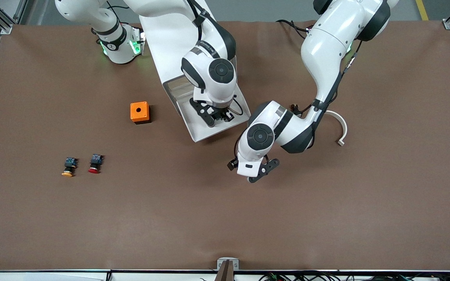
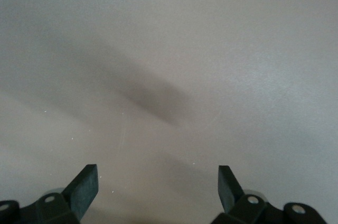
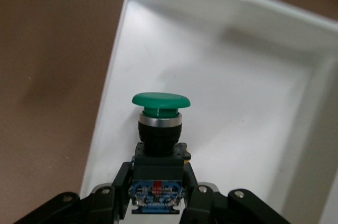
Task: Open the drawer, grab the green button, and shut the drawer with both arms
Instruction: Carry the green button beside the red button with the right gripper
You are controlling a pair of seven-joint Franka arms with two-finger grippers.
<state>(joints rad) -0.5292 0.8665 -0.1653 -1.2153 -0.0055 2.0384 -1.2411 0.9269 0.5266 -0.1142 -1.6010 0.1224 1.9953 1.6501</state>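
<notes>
The lowest drawer (image 1: 193, 125) stands pulled out of the white cabinet (image 1: 162, 43) toward the front camera. My right gripper (image 1: 219, 116) hangs over the open drawer. In the right wrist view it (image 3: 158, 192) is shut on the black body and bluish rear block of the green-capped button (image 3: 161, 102), above the drawer's white floor (image 3: 237, 76). My left gripper (image 1: 250, 173) is open and empty over bare table, beside the drawer's front end. The left wrist view shows its two fingers wide apart (image 2: 158, 187) over a plain surface.
An orange box (image 1: 140, 112) with a round hole sits beside the drawer toward the right arm's end. An orange-capped button (image 1: 68, 167) and a red-capped button (image 1: 95, 164) lie nearer the front camera. A white curved piece (image 1: 340, 128) lies toward the left arm's end.
</notes>
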